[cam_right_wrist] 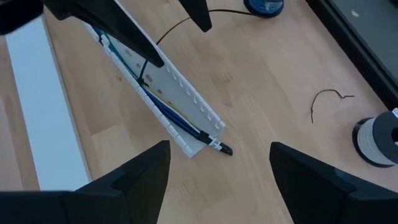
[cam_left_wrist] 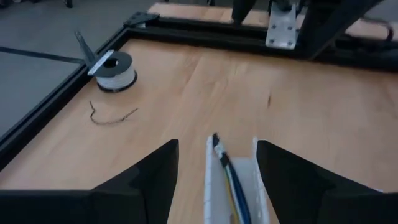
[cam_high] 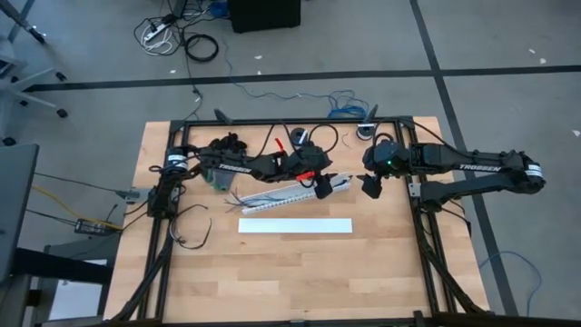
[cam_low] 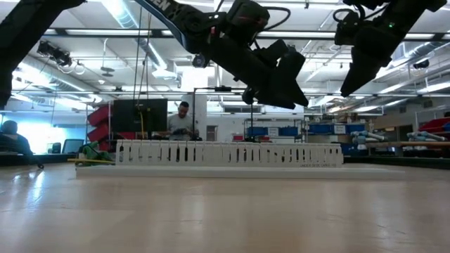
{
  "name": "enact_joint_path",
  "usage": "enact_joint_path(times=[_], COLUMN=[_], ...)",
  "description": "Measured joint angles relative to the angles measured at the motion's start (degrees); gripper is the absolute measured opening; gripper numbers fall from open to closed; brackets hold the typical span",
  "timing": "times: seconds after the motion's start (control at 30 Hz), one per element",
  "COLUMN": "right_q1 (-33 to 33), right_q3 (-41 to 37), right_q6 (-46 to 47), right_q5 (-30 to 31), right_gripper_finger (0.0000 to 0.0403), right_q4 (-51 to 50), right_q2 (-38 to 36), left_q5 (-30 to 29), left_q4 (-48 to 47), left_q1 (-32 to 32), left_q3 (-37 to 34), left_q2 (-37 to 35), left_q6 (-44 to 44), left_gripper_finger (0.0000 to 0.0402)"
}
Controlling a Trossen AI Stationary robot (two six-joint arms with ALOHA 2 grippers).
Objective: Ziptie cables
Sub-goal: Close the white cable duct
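Observation:
The white slotted duct (cam_high: 290, 193) lies slantwise on the table, and the cables (cam_right_wrist: 166, 114), thin dark and blue wires, run along inside it. Their dark tip (cam_right_wrist: 224, 149) pokes out of the duct's right end. A thin black strand (cam_right_wrist: 168, 34) arches up from the duct. My left gripper (cam_left_wrist: 217, 146) hovers open above that right end, one finger on each side of the duct (cam_left_wrist: 233, 193); the low view shows this gripper (cam_low: 292, 95) clear above the duct's top. My right gripper (cam_right_wrist: 219, 148) hangs open higher up, just right of the duct's end (cam_high: 370, 188).
A flat white strip (cam_high: 295, 225) lies nearer the front, not quite parallel to the duct. A white spool (cam_right_wrist: 376, 140) and a small bent wire (cam_right_wrist: 326, 99) sit toward the far right corner. A black frame (cam_high: 427, 236) borders the wooden table. People sit in the room behind (cam_low: 183, 119).

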Motion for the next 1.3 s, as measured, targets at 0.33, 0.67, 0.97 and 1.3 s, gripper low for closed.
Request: enact_joint_path(times=[0.33,0.67,0.97,1.3], right_q1=[0.0,-0.02,-0.02,-0.03], right_q3=[0.0,0.0,-0.02,-0.02], right_q6=[-0.08,0.06,1.38,3.07], right_q5=[-0.32,-0.49,-0.49,-0.45], right_gripper_finger=[0.027,0.027,0.027,0.027], right_q4=[-0.28,-1.56,-1.46,-1.51], right_q2=[0.0,0.0,0.0,-0.01], left_q5=[0.69,9.43,9.1,15.74], left_q4=[-1.81,-3.94,-15.28,-23.66], left_q1=[0.22,0.92,1.97,2.01], left_q3=[-0.02,-0.02,2.41,8.56], left_q2=[-0.04,-0.04,0.67,5.92], left_q6=[-2.65,4.67,2.98,3.26], left_gripper_finger=[0.0215,0.0295,0.0348,0.0349])
